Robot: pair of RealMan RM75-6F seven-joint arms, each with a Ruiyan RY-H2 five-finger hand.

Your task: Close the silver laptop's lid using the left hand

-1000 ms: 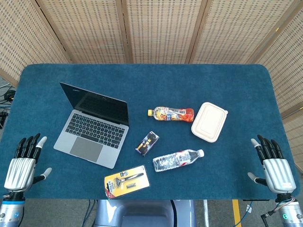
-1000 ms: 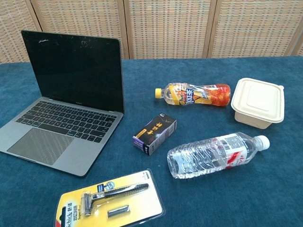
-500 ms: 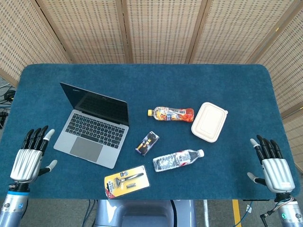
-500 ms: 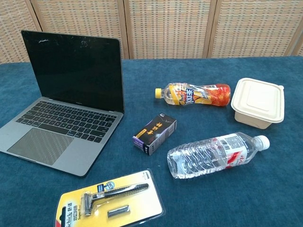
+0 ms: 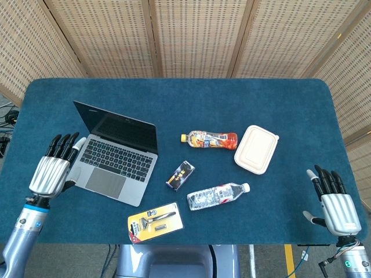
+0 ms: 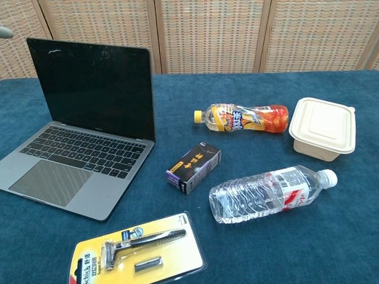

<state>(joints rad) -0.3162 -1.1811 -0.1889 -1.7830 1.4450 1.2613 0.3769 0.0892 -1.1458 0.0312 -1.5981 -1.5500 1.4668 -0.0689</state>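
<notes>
On the left side of the table: laptop [image 5: 116,153] is sitting with its lid standing open, screen dark, keyboard facing the near edge.
Left hand: left hand [image 5: 53,172] is hovering just beside the laptop's left edge, fingers [image 5: 62,145] stretched out and apart, holding nothing; it is not touching the laptop.
Right hand: right hand [image 5: 334,205] is hovering at the near right corner, well apart from everything, fingers spread and gripping nothing.
Table: blue cloth table [image 5: 174,98] is carrying all the items.
Middle: orange drink bottle [image 6: 243,118] is lying on its side, yellow cap pointing left; a small dark box [image 6: 193,167] is lying nearer, between the laptop and the bottles.
Near middle: clear water bottle [image 6: 269,191] is lying on its side, white cap pointing right.
Right: cream lidded food container [image 6: 323,128] is sitting shut, just right of the drink bottle.
Near edge: razor in a yellow pack [image 6: 139,250] is lying flat, close to the laptop's near corner.
</notes>
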